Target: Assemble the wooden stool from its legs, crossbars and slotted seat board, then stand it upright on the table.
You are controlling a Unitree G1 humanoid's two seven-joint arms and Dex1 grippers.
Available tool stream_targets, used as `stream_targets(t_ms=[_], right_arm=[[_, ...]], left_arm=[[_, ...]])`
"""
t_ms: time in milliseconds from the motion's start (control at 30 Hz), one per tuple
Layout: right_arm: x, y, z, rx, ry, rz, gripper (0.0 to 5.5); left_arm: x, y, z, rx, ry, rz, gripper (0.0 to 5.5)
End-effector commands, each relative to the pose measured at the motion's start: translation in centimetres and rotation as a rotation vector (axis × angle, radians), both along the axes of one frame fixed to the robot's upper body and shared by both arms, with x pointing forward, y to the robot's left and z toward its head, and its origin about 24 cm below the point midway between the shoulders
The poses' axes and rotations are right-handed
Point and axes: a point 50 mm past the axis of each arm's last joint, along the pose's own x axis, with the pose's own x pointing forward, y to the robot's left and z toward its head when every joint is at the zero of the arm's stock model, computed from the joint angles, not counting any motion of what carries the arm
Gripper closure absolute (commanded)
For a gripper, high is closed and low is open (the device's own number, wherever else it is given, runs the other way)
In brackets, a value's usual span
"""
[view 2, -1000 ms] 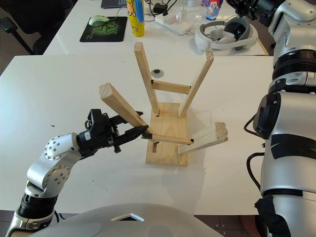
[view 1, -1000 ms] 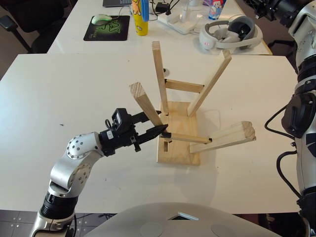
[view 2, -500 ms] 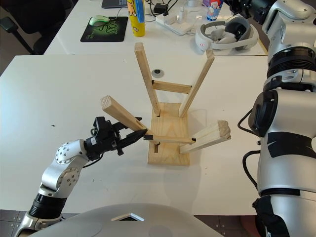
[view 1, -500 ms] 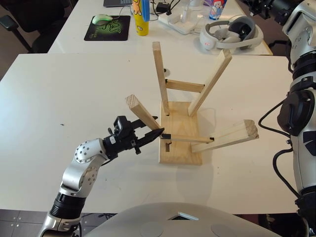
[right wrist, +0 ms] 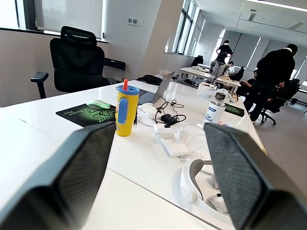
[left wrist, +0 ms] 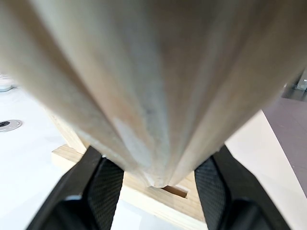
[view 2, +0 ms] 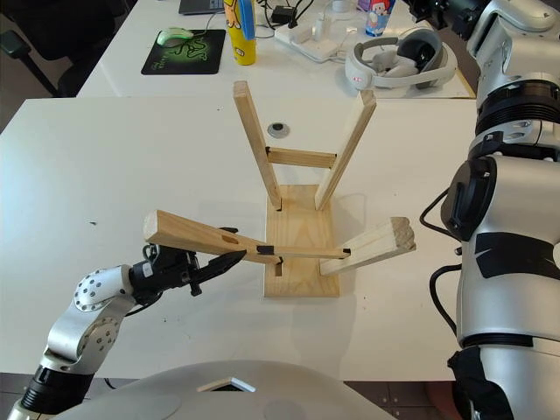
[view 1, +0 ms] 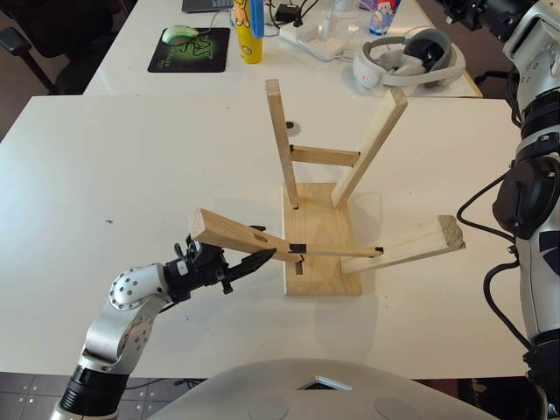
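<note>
Tipped down from its steep slant, the held leg [view 1: 229,234] now lies nearly level, and the left gripper [view 1: 249,262] has dropped lower and back.
Its jaws clench that leg near the crossbar [view 1: 337,252], beside the seat board [view 1: 322,273] lying flat on the white table [view 1: 105,157]. An upright leg pair [view 1: 280,144] stands on the board; the far leg [view 1: 407,245] slants off its right edge. The right gripper [right wrist: 156,167] is spread wide, raised near the back desk.
</note>
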Motion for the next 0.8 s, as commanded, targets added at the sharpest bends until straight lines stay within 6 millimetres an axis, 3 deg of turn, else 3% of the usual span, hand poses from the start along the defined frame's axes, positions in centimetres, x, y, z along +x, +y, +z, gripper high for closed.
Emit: stream_targets(t_ms=[33,200,600,800], right_arm=[[-0.2,-0.2,0.8,0.006,-0.013,-0.001,2.10],[-0.2,-0.4,0.6,0.007,-0.009,-0.005,2.10],[-0.2,-0.2,0.8,0.005,-0.011,0.003,2.10],[-0.1,0.0,0.7,0.009,-0.009,0.013,2.10]], left_arm=[[-0.3,-0.9,1.5,0.053,-0.030,-0.062,3.46],[-0.1,-1.0,2.9,0.077,-0.077,-0.079,3.46],[-0.5,-0.5,1.2,0.216,-0.076,-0.127,3.46],[0.9,-0.9,2.8,0.218,-0.145,-0.142,3.46]])
